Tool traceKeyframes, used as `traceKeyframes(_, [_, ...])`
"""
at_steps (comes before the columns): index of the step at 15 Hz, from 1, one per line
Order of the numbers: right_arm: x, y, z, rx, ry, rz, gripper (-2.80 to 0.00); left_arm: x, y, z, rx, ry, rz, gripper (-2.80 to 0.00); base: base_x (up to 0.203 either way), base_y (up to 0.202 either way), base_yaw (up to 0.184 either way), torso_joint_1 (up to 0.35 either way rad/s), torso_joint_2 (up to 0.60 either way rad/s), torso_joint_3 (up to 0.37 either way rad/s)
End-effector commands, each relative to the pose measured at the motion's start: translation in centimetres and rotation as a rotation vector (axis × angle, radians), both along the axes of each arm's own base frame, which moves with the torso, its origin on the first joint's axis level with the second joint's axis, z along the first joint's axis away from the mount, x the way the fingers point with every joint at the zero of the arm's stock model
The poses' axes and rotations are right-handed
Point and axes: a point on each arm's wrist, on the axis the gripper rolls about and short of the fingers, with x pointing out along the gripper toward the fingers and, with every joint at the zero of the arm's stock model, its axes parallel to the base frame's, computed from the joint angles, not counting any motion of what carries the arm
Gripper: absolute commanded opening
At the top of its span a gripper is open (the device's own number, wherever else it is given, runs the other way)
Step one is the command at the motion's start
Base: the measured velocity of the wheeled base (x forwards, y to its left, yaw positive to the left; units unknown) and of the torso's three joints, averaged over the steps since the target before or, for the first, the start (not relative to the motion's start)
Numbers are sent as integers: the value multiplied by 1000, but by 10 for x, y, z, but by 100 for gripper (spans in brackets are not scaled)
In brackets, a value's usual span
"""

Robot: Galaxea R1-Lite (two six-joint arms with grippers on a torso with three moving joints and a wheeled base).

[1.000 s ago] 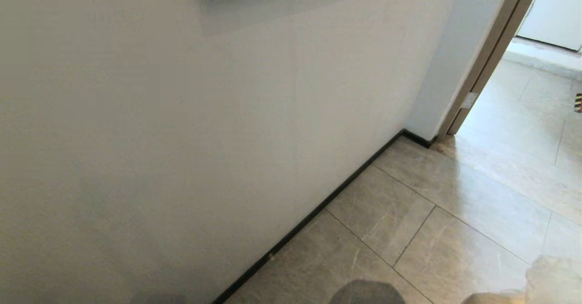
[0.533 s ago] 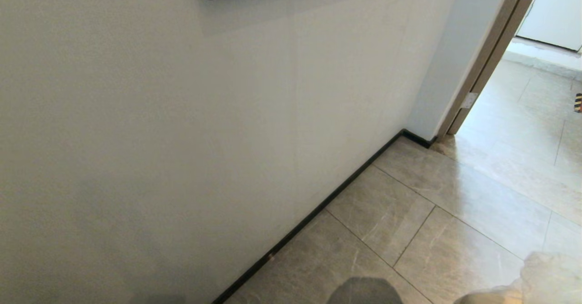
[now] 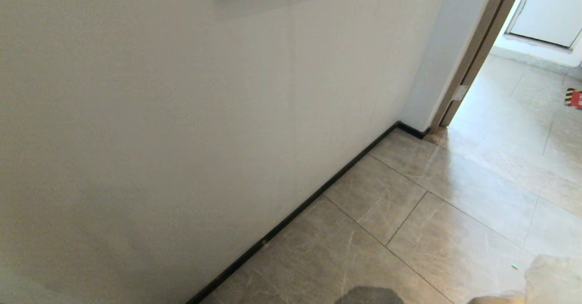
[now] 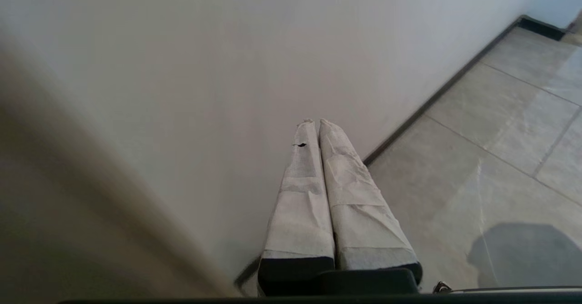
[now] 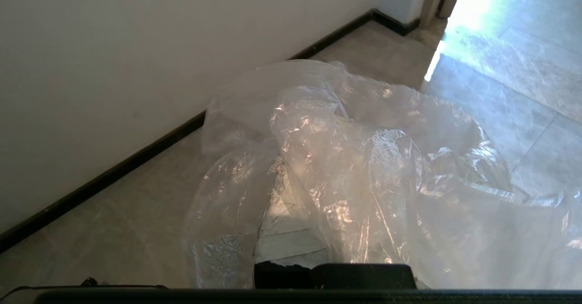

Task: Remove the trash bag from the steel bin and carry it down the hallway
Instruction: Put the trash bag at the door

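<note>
Half the job looks done: the trash bag (image 5: 363, 167) is out of the bin, which is nowhere in view, and is travelling along the hallway (image 3: 409, 213). The right gripper (image 5: 291, 231) is clamped on the bag's crinkled clear film, which billows over its taped fingers; in the head view the bag shows at five o'clock. The left gripper (image 4: 316, 127) is closed and empty. Carrying remains: glossy marbled tiles run toward the tan door frame (image 3: 477, 49) at one o'clock, along a matte white wall (image 3: 182, 113).
</note>
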Motion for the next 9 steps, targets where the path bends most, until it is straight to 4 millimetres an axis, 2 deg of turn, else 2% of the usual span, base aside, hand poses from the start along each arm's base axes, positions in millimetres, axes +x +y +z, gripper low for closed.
traceKeyframes(1, [0,0,0,1,0,-1,-280,0,0,0,1,0,0,-280,-194,0,0,7,2,2])
traceKeyframes(5, [0,0,0,0,2,0,-280,0,0,0,1,0,0,-280,-160,0,0,-1,2,1])
traceKeyframes(9, [0,0,0,0,2,2,-280,0,0,0,1,0,0,-280,0,0,0,0,0,0])
